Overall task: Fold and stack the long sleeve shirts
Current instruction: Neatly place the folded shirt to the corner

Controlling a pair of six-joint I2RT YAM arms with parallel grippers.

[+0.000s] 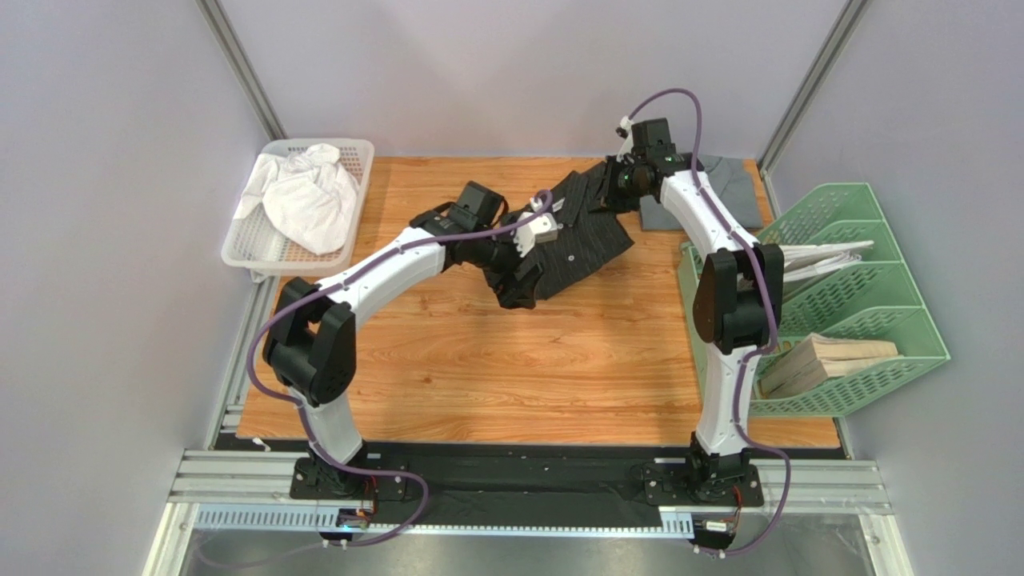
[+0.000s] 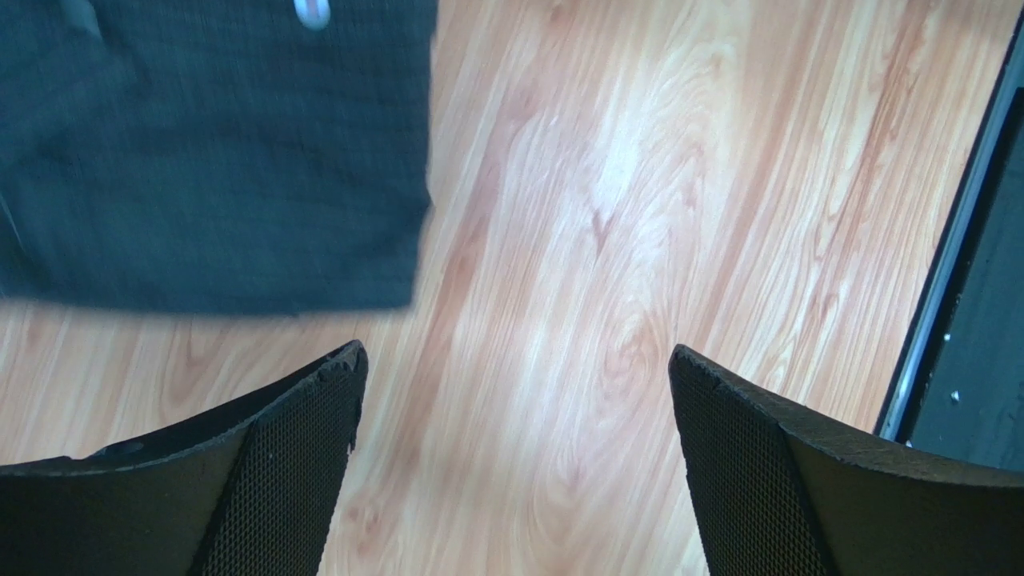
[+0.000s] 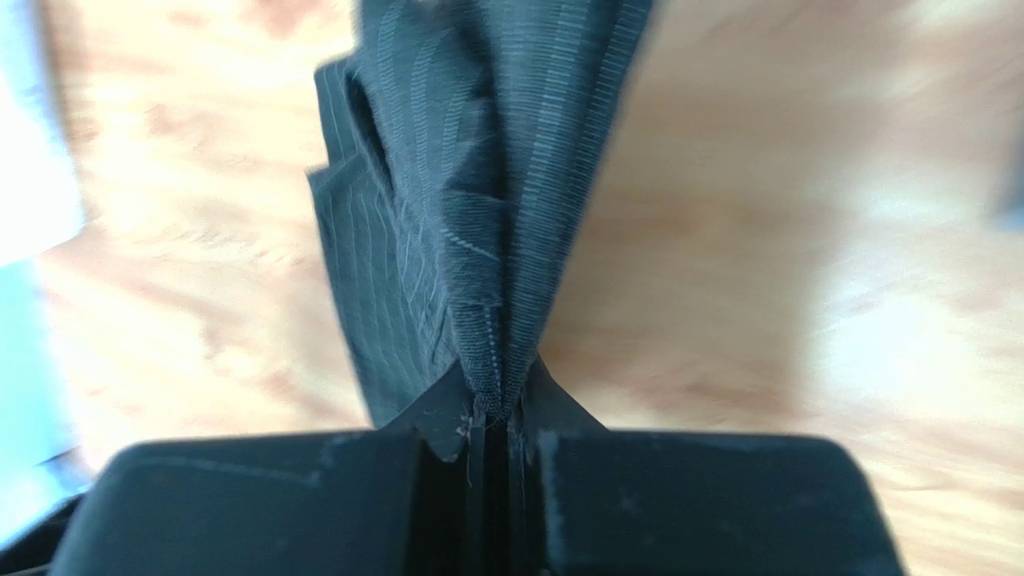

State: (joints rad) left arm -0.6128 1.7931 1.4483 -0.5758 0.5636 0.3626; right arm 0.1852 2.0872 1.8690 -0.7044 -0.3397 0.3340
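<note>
A wood-grain counter (image 1: 541, 384) fills a booth of pale grey walls with metal posts at the far corners. A white mesh basket (image 1: 361, 162) holding a crumpled white cloth (image 1: 307, 192) sits at the far left corner. Green slanted file trays (image 1: 865, 240) with papers and wooden blocks (image 1: 829, 360) line the right edge.

The black pinstriped shirt (image 1: 577, 246) lies bunched into a long band towards the far edge. Its long axis runs diagonally from near the counter's middle towards the far right corner. The cloth is soft and finely ribbed, and it falls in pleats. The right claw (image 3: 493, 408) is clenched on a gathered fold at the shirt's far end. The left claw (image 2: 515, 360) is released — its textured black fingers spread over bare wood just beside the shirt's hem. The plain grey shirt (image 1: 739, 180) lies flat at the far right corner, partly under the right arm.
</note>
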